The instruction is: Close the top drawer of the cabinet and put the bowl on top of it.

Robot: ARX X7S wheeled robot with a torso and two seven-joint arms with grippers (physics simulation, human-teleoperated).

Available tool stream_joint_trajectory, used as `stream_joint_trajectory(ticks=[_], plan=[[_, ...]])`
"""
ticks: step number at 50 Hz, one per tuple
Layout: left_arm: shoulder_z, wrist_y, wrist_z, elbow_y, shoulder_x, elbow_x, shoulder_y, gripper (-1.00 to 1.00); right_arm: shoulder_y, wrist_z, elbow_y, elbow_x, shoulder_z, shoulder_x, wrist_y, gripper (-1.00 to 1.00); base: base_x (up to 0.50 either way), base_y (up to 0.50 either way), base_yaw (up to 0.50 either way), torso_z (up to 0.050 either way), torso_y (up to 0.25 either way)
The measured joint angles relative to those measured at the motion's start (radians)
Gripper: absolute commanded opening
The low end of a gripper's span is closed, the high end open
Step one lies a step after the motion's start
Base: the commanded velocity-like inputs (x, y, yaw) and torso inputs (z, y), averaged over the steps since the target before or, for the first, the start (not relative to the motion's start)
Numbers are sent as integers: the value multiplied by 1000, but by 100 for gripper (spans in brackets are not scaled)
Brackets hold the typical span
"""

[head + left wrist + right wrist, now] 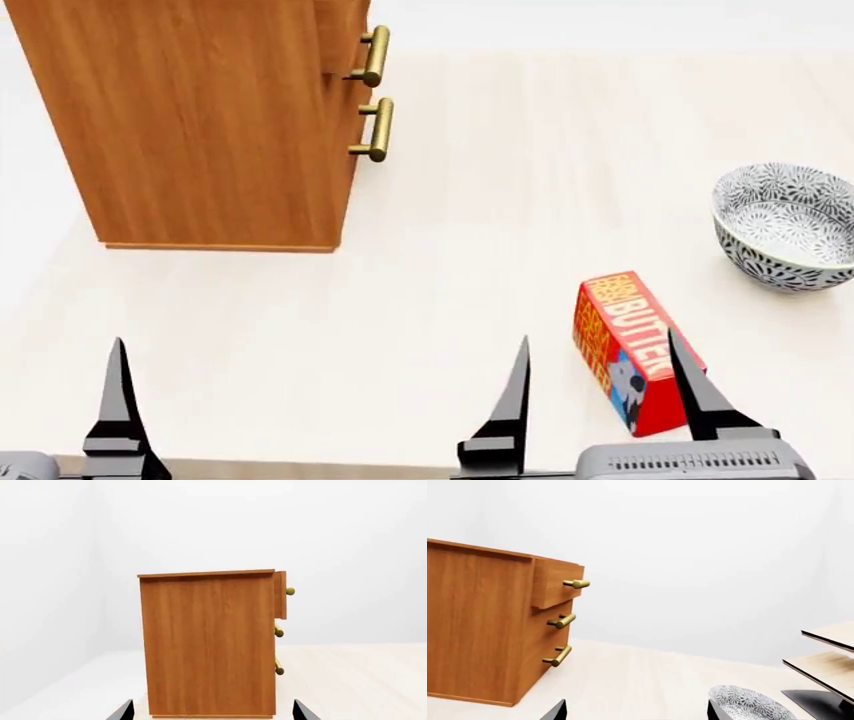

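A: We begin with the largest item. Where does the cabinet (200, 120) stand, and why does it present its side to us?

B: It stands on the pale table (441, 250), ahead of our left arm. Its flank faces us and its handles point toward our right, so, in our judgement, any push on the front has to come from the right-hand side.

A: And the top drawer (557, 586)?

B: It is partly open. In both wrist views its front stands proud of the two lower fronts. It must go flush before the top serves as a finished resting place, which is presumably why closing comes first in the task.

A: What stands at the far right?

B: A pale shelf (827, 655) on a dark base, visible only in the right wrist view. It plays no part in the task.

A: Where is the bowl (787, 225)?

B: Upright on the table, far to our right, well apart from the cabinet. It lies nearer the right arm, so we judge that arm the natural one to lift it.

A: Anything between us and it?

B: A red butter box (627, 350) lies on its side just beyond the right gripper (607, 400), apart from the bowl. We judge that a reach should pass clear of it.

A: State of the grippers?

B: The right one has its fingers spread wide and holds nothing. The left gripper (212, 711) is likewise spread and empty, aimed at the cabinet's side. Both hover low over the near table edge, touching nothing.
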Motion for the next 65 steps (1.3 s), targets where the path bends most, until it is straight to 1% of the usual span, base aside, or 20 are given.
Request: stream_joint_trajectory(ticks=[9,21,32,45,65], plan=[[4,1,-7,2,-6,-5,2,100,-2,6,-2,9,0,5,0,100,44,0,0,0,0],[8,5,-15,7,-15,-12,6,100,-7,1,-4,35,-1,19,-12,100,451,0,0,0,0],[15,40,-21,-13,-21,-11,18,100,-10,6,-2,43,-7,30,-21,100,460,0,0,0,0],[23,30,-32,-1,-30,-18,15,100,-8,33,-4,13,-30,42,-9,100,46,0,0,0,0],[31,13,-55,25,-51,-38,14,100,-6,36,-16,13,-55,60,-3,100,493,0,0,0,1]])
